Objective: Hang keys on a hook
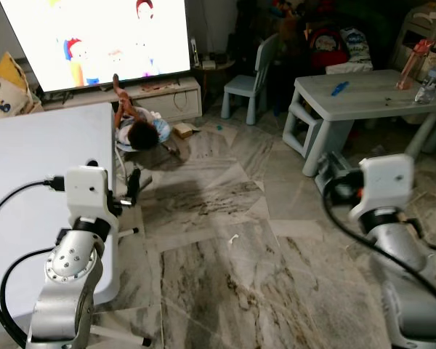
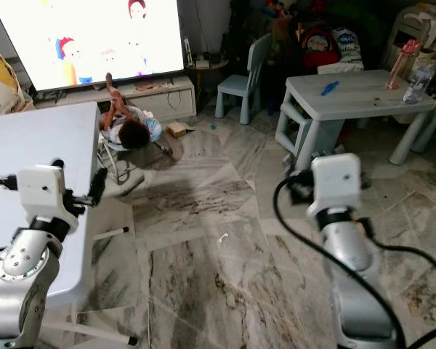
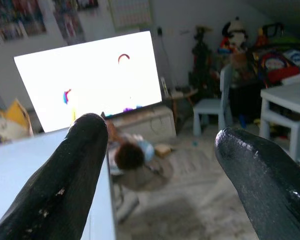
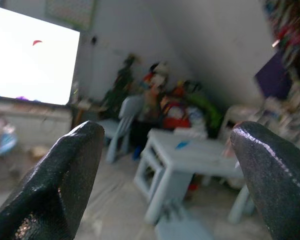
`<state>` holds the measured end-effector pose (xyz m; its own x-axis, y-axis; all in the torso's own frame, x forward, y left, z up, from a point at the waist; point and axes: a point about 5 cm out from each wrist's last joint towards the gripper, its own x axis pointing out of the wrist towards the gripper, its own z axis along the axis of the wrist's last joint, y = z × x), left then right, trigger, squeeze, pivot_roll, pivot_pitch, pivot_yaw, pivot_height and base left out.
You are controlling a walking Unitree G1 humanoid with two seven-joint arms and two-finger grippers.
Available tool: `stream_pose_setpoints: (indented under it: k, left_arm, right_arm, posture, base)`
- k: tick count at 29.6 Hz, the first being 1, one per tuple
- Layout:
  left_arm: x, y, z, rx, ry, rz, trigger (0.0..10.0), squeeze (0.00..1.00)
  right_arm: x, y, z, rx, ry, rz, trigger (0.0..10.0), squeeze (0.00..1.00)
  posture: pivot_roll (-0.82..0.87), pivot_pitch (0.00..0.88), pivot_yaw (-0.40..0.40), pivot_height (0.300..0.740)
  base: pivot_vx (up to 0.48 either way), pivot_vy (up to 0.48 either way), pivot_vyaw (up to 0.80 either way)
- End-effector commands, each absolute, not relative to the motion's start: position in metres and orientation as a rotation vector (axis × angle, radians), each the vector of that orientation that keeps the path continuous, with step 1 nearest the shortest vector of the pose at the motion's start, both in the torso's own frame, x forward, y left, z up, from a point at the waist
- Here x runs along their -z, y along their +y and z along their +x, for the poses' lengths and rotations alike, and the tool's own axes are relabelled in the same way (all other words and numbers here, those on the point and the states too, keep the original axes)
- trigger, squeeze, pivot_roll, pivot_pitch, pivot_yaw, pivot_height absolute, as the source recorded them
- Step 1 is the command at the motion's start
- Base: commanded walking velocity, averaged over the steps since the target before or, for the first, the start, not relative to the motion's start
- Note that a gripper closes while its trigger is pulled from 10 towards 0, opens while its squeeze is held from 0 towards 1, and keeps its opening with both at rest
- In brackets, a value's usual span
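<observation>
In the left eye view, both silver arms are raised in front of the robot above a marble floor [image 1: 225, 254]. The left gripper [image 1: 133, 185] points forward beside the edge of a white table [image 1: 51, 160]. Farther on, a child reclines in a low seat in front of a large bright TV screen [image 1: 94, 36], and a pale children's table [image 1: 363, 98] with a small chair [image 1: 251, 80] stands to the right. I see no keys and no hook here.

The right eye view gives the same scene, with a blue object [image 2: 330, 88] and a bottle [image 2: 416, 83] on the children's table. The right arm ends in its white wrist block; the fingers are hidden behind it in this view.

In the left wrist view, the 2 black fingers [image 3: 65, 180] of the left gripper stand wide apart, with nothing between them.

In the right wrist view, the right gripper [image 4: 165, 175] is also spread wide and empty; beyond it is the children's table.

My judgement: the task is at its very beginning, the step of searching. The next move calls for finding the keys first, probably by turning or walking, because neither the keys nor the hook can be located from these pictures.
</observation>
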<state>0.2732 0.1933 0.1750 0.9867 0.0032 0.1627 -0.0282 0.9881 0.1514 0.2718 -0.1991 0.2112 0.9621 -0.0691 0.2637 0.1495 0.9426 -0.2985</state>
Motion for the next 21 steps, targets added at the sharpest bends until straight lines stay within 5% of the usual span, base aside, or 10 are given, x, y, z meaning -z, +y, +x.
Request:
stream_pose_setpoints:
  k: [1,3,4,5,6,15,17,18,19,21]
  left_arm:
    - [-0.177,0.196,0.273,-0.041,-0.178,0.186,10.0,0.00]
    - [-0.179,0.198,0.274,-0.051,-0.195,0.193,10.0,0.00]
    - [-0.182,0.202,0.274,-0.080,-0.219,0.192,10.0,0.96]
    - [-0.182,0.202,0.274,-0.080,-0.219,0.192,10.0,0.96]
    - [-0.182,0.205,0.275,-0.082,-0.219,0.191,10.0,1.00]
    - [-0.181,0.207,0.276,-0.104,-0.232,0.206,10.0,1.00]
    - [-0.182,0.208,0.275,-0.127,-0.245,0.214,10.0,1.00]
    - [-0.181,0.207,0.275,-0.105,-0.244,0.202,9.4,1.00]
    - [-0.182,0.206,0.274,-0.070,-0.257,0.179,1.4,0.00]
    - [-0.181,0.203,0.274,-0.040,-0.266,0.171,0.0,0.00]
  right_arm:
    - [-0.213,-0.196,0.271,0.110,-0.265,-0.330,10.0,0.00]
    - [-0.215,-0.196,0.272,0.116,-0.273,-0.334,10.0,0.00]
    - [-0.217,-0.196,0.272,0.124,-0.288,-0.325,10.0,0.19]
    - [-0.217,-0.196,0.272,0.124,-0.288,-0.325,10.0,0.19]
    - [-0.218,-0.197,0.273,0.131,-0.297,-0.310,10.0,1.00]
    - [-0.213,-0.199,0.278,0.154,-0.279,-0.298,10.0,1.00]
    - [-0.212,-0.198,0.278,0.137,-0.280,-0.235,2.9,0.95]
    - [-0.212,-0.197,0.278,0.127,-0.284,-0.215,0.0,0.00]
    - [-0.212,-0.197,0.278,0.127,-0.284,-0.213,0.0,0.00]
    - [-0.211,-0.198,0.279,0.133,-0.274,-0.206,0.0,0.00]
  posture:
    - [-0.05,0.000,0.052,0.740]
    - [-0.05,0.000,0.053,0.740]
    - [-0.04,0.000,0.055,0.740]
    - [-0.04,0.000,0.055,0.740]
    - [-0.04,0.000,0.054,0.740]
    - [-0.04,0.000,0.051,0.740]
    - [-0.04,0.000,0.050,0.740]
    - [-0.04,0.000,0.050,0.740]
    - [-0.04,0.000,0.048,0.740]
    - [-0.04,0.000,0.047,0.740]
  base:
    - [0.000,0.000,0.00]
    - [0.000,0.000,0.00]
    - [0.000,0.000,0.00]
    - [0.000,0.000,0.00]
    - [0.000,0.000,0.00]
    - [0.000,0.000,0.00]
    - [0.000,0.000,0.00]
    - [0.000,0.000,0.00]
    - [0.000,0.000,0.00]
    - [0.000,0.000,0.00]
